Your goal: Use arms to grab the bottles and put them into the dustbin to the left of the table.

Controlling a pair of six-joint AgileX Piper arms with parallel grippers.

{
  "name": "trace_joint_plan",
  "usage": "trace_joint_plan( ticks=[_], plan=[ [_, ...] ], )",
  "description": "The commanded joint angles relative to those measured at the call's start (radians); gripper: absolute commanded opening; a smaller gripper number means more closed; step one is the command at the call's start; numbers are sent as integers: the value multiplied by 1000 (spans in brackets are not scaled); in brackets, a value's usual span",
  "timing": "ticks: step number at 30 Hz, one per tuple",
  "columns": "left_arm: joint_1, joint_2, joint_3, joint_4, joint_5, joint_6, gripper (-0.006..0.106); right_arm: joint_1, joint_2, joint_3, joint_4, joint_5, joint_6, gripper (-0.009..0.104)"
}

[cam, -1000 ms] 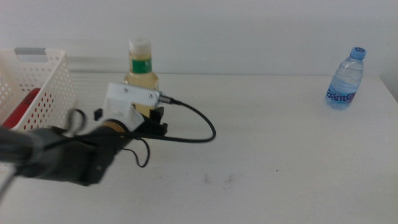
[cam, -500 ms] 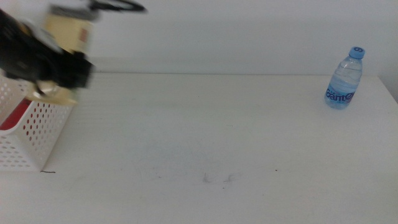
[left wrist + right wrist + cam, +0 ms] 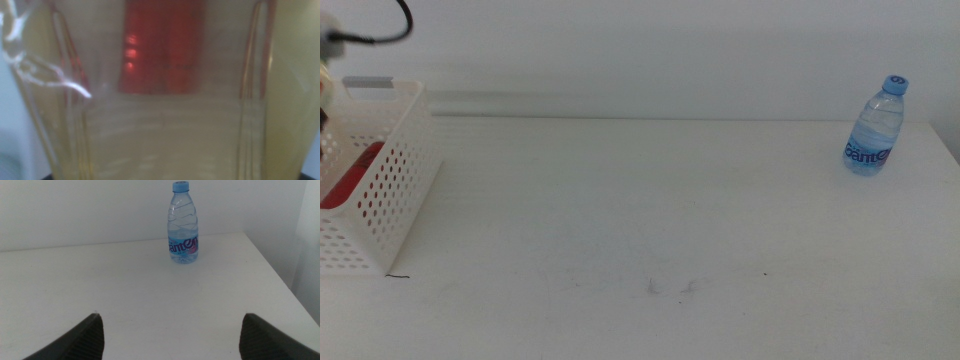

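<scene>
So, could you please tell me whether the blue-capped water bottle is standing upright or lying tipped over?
Upright. The water bottle stands on its base on the table, blue cap uppermost, in both the middle and right wrist views.

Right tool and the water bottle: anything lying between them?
Nothing. The right wrist view shows only bare table between the open right tool and the upright water bottle.

The table [image 3: 650,220] lies open between the dustbin [image 3: 395,180] at its left edge and the water bottle [image 3: 873,128] standing at the far right. The dustbin's inside is partly taken by a red can [image 3: 348,175].
</scene>
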Motion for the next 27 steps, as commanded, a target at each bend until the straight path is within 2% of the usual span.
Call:
trace_joint_plan(
  ticks=[1, 10, 14, 16, 22, 24, 26, 27],
  plan=[
    [3, 32, -19, -25, -43, 20, -2, -7, -3, 4, -13, -7, -4, 88],
    [1, 152, -19, -43, -86, 43, -1, -7, -3, 4, -13, -7, -4, 88],
    [-5, 174, -19, -80, -98, 54, 8, -7, -3, 4, -13, -7, -4, 88],
    [-15, 176, -19, -79, -98, 58, 19, -7, -3, 4, -13, -7, -4, 88],
    [-33, 177, -19, -73, -93, 58, 69, -7, -3, 4, -13, -7, -4, 88],
    [-40, 177, -19, -70, -81, 58, 83, -7, -3, 4, -13, -7, -4, 88],
    [-44, 177, -25, -67, -61, 32, 93, -7, -3, 4, -13, -7, -4, 88],
    [-43, 172, -30, -69, -43, 20, 94, -7, -3, 4, -13, -7, -4, 88]
  ],
)
